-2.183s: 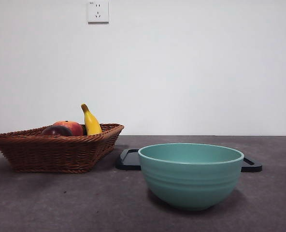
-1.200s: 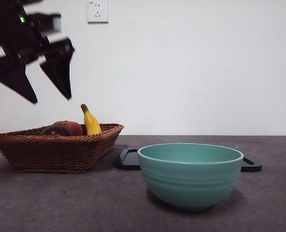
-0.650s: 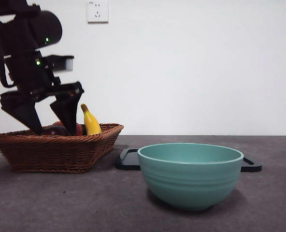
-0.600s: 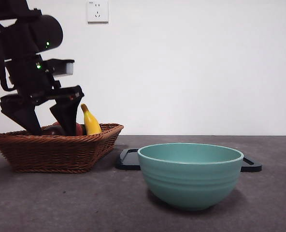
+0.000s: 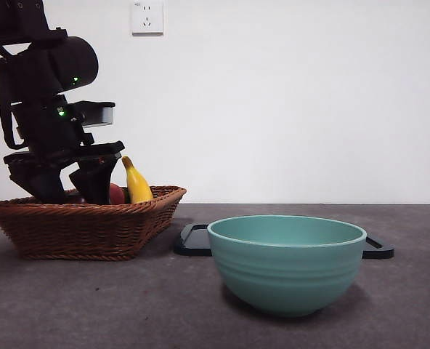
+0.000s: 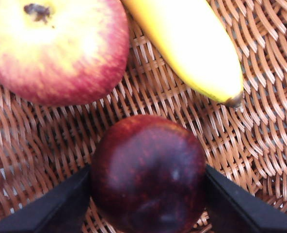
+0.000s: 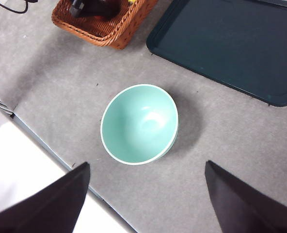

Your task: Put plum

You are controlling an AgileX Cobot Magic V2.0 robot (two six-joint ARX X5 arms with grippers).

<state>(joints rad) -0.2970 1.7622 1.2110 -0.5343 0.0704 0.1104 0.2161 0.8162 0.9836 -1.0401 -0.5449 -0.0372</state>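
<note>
Inside the brown woven wicker basket [image 5: 84, 229], our left gripper [image 6: 146, 194] brackets the glossy dark maroon plum [image 6: 148, 174], jaws wide at its flanks; closing off-centre could squirt it toward the neighbouring red-yellow apple [image 6: 56, 48].

My left arm [image 5: 48, 94] is showing a bulky matte-black housing, two green lights glowing, a grey-faced camera box, and black wedge-shaped jaws.
</note>
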